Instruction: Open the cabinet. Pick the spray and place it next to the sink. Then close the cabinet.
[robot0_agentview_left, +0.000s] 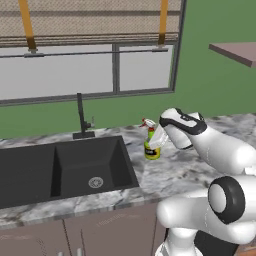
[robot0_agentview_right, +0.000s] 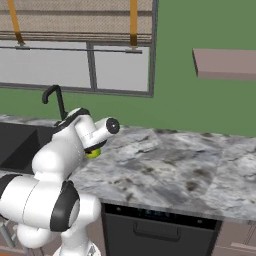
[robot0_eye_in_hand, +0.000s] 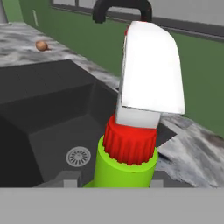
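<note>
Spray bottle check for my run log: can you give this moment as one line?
phase: placing | spray: upright on counter, right of sink | tool: shut on spray | cabinet: not visible

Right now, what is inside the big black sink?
Inside the sink you can see a round metal drain on the bare floor. Its near wall hides the front strip of the floor.

A kitchen: black sink (robot0_agentview_left: 30, 172) with faucet (robot0_agentview_left: 81, 116), marble counter (robot0_agentview_right: 165, 170), dishwasher (robot0_agentview_right: 160, 231) below
</note>
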